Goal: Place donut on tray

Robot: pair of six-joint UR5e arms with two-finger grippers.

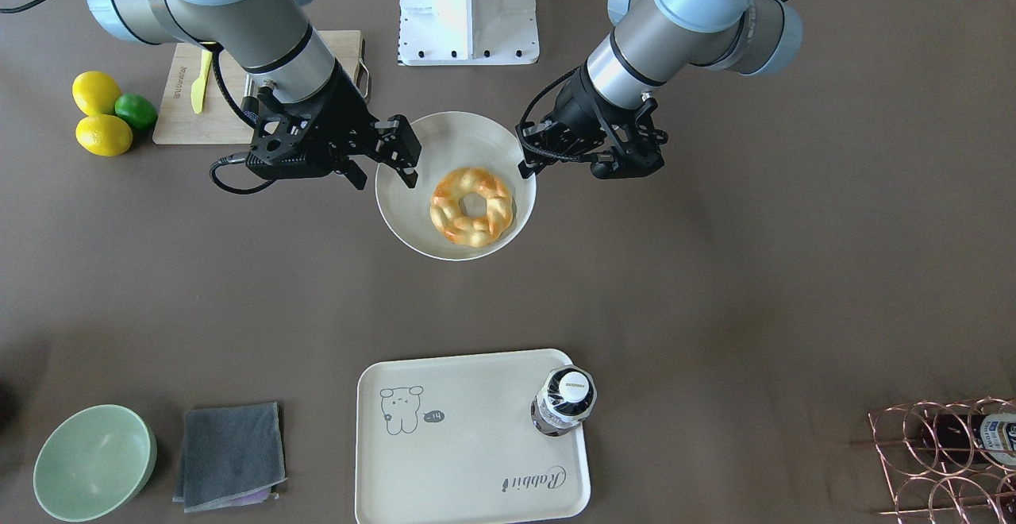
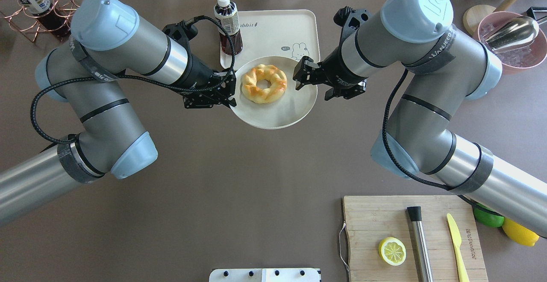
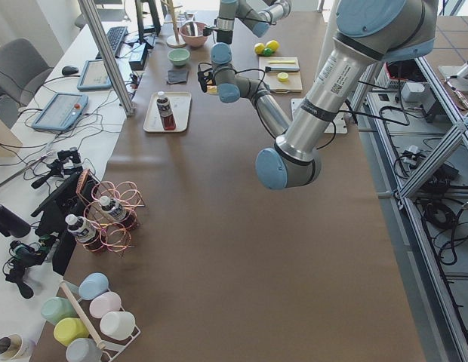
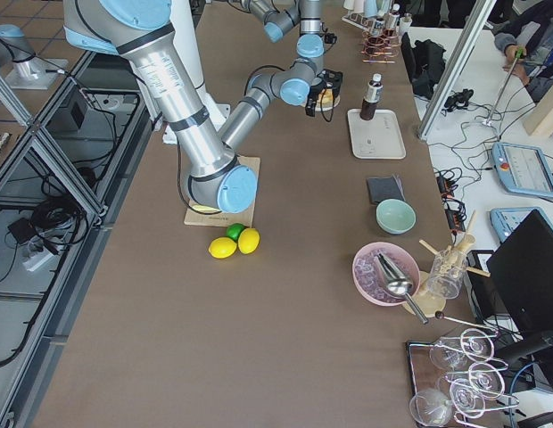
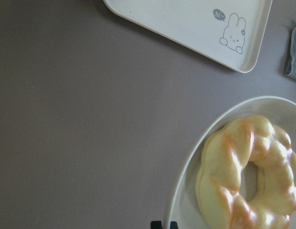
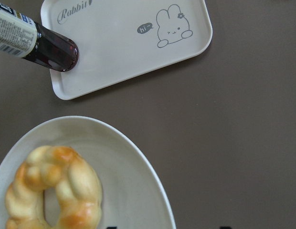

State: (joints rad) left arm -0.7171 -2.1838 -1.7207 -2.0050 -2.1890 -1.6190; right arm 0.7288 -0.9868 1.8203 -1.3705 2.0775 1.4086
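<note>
The donut (image 1: 471,206), a braided golden ring, lies in a white round bowl (image 1: 476,139) at the table's middle. It also shows in the overhead view (image 2: 264,83) and both wrist views (image 5: 248,176) (image 6: 52,191). The cream rabbit tray (image 1: 468,460) (image 2: 277,30) (image 5: 186,24) (image 6: 119,52) lies just beyond the bowl, away from the robot. My left gripper (image 1: 525,149) (image 2: 233,89) is at the bowl's rim with its fingertips together. I cannot tell whether it pinches the rim. My right gripper (image 1: 401,155) (image 2: 305,77) is open and empty at the opposite rim.
A dark drink bottle (image 1: 565,401) (image 2: 228,25) stands on one corner of the tray. A wooden cutting board (image 2: 410,239) holds a lemon slice (image 2: 392,251), a knife and a metal rod. Lemons and a lime (image 1: 140,113), a green bowl (image 1: 94,460), a grey cloth (image 1: 230,454) and a copper rack (image 1: 944,460) are at the edges.
</note>
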